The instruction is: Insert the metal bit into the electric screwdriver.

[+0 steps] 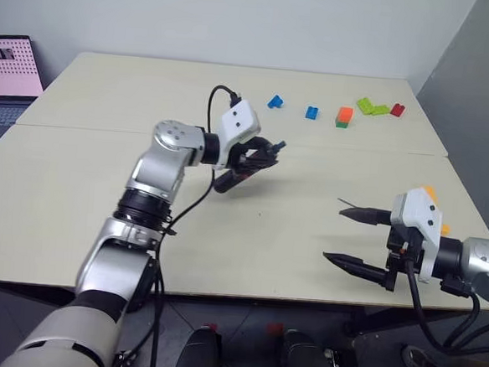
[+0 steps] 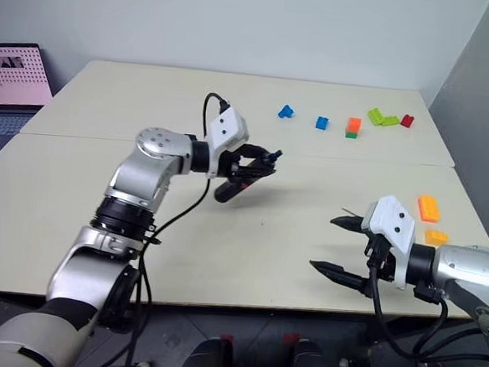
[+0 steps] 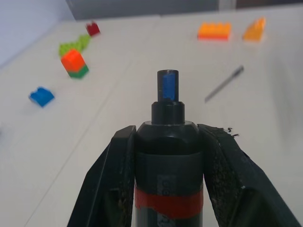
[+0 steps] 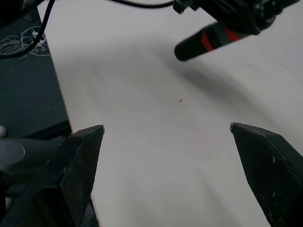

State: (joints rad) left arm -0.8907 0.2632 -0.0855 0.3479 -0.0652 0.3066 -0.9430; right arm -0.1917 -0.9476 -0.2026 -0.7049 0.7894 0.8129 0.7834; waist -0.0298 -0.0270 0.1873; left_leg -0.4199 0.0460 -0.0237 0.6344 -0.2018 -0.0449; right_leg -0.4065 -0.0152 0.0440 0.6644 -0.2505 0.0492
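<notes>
While our right gripper (image 1: pixel 354 238) is held well up at the table's near right edge, its two black fingers stand wide apart with nothing between them; it holds nothing. Just beyond its upper finger the metal bit (image 3: pixel 224 84) lies flat on the table (image 1: pixel 101 190), a thin dark rod, free of everything around it; we judge it stiff and very light, smooth enough to roll or skid when nudged, and too low on the surface for a loose pinch. We would take it near mid-length, across its axis, with the fingertips brought right down to the tabletop, leaving one end clear for the socket; a grip too near an end may let it pivot.

Farther in, near mid-table, our left gripper (image 1: pixel 259 158) is clamped on the electric screwdriver (image 1: pixel 237 176) and holds it lifted above the table; the pads (image 3: pixel 118 165) press the black barrel on both sides just above the red band, and the socket end points out past the fingertips. The tool looks rigid, smooth and round, so it may twist in the pads under a sideways push; the load seems modest.

Beyond, coloured bricks (image 1: pixel 344 116) lie scattered along the far side, well apart from the work.
</notes>
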